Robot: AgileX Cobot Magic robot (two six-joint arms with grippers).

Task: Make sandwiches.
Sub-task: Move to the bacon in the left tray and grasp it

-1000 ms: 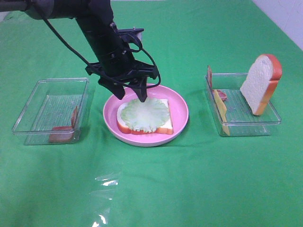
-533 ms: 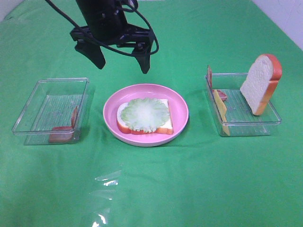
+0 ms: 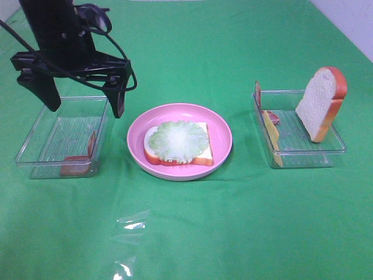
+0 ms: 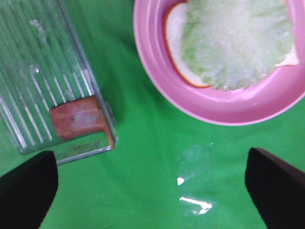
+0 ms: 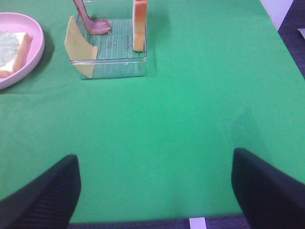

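Looking down from the high camera, a green worktop [image 3: 250, 233] fills the frame. At centre sits a pink plate [image 3: 224, 131] carrying the open sandwich [image 3: 178, 144]: one white bread slice with an orange-brown crust, topped by a pale green lettuce leaf. At upper left the left hand [image 3: 85, 111] hangs above a clear tray [image 3: 35, 153], its two black fingers spread wide with nothing between them. A reddish bacon strip [image 3: 77, 164] lies in that tray's near corner. At right, a second clear tray [image 3: 303, 156] holds a spare bread slice [image 3: 319, 104] standing upright against its far corner, a yellow cheese slice [image 3: 271, 139] on edge along its left wall, and more bacon beside the cheese. Reflected light glints low in the frame.

From the left wrist camera, the dark fingertips stand far apart over bare cloth, with the bacon tray, the plate and the lettuce-covered bread beyond.

From the right wrist camera, the right hand [image 5: 157, 191] is also spread and empty, over open cloth well short of the tray of bread, cheese and bacon.
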